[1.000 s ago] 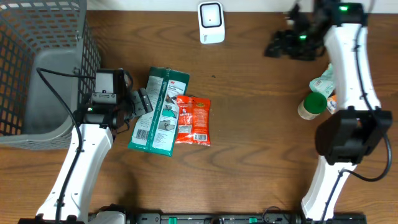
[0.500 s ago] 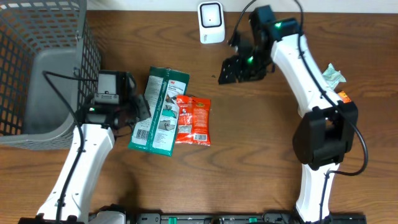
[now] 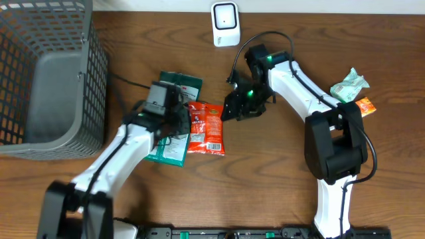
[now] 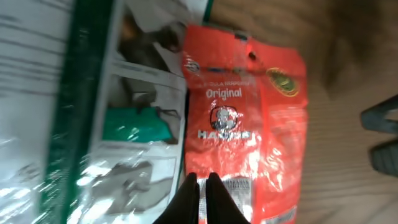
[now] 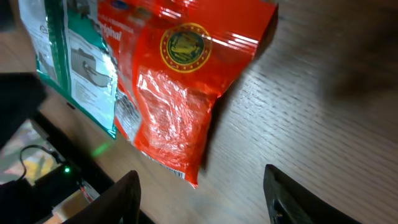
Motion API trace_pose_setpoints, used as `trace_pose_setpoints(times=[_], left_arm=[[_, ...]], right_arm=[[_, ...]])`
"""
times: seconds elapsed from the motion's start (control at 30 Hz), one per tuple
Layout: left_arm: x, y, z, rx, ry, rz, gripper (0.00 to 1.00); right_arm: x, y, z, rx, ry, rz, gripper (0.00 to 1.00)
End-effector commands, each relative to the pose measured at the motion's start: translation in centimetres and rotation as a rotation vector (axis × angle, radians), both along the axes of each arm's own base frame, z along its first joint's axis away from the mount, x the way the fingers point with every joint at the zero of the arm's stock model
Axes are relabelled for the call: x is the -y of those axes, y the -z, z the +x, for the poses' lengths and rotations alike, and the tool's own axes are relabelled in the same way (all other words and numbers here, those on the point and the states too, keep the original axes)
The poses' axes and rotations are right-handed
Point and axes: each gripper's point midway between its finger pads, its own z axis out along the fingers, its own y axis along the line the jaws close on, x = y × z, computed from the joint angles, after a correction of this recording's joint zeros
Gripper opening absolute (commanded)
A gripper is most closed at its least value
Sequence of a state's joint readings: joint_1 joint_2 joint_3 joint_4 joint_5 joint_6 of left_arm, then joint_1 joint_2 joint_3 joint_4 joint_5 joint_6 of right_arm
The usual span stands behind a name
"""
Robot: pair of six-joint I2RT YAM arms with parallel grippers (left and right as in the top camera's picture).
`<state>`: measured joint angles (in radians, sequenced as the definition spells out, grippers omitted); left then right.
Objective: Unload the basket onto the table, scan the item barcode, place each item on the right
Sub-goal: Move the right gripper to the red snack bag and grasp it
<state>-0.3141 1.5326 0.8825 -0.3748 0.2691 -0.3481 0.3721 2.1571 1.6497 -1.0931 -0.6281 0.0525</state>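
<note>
A red snack packet (image 3: 207,129) lies flat on the table, overlapping the right edge of a green-and-white package (image 3: 188,83). My left gripper (image 3: 182,119) hovers over the seam between them. In the left wrist view it (image 4: 202,194) is shut, with the red packet (image 4: 249,124) and the green package (image 4: 118,118) below and nothing visibly held. My right gripper (image 3: 230,111) is at the red packet's right edge, open. In the right wrist view the packet (image 5: 186,93) has its corner between the spread fingers (image 5: 127,199). The white scanner (image 3: 226,24) stands at the table's back edge.
A grey wire basket (image 3: 46,73) fills the back left. A crumpled green-white packet (image 3: 349,83) and a small orange item (image 3: 364,105) lie at the right. My right arm's cable arcs above the table in front and to the right of the scanner.
My left arm swung right from beside the basket onto the packages and shut. My right arm swept from the far right down to the red packet, its jaws narrowing.
</note>
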Motion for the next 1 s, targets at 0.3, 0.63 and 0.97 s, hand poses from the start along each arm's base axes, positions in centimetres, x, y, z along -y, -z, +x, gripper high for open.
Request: trace_pose_setpoints(times=[0.3,0.63,0.97], left_arm=[[2.0,6.5,-0.8,-0.128,0.040,0.026,0.07],[1.8,7.7,-1.5,-0.172,0.040,0.041,0.08],[1.8,7.7,-1.6,-0.174,0.041,0.042,0.08]], right_arm=[[-2.2,1.6,-2.3,-0.053,0.002,0.211,0.54],[-4.6,3.6,-2.6,-0.009,0.041,0.387,0.44],[-6.2,4.9,-2.8,0.038,0.083,0.458,0.40]])
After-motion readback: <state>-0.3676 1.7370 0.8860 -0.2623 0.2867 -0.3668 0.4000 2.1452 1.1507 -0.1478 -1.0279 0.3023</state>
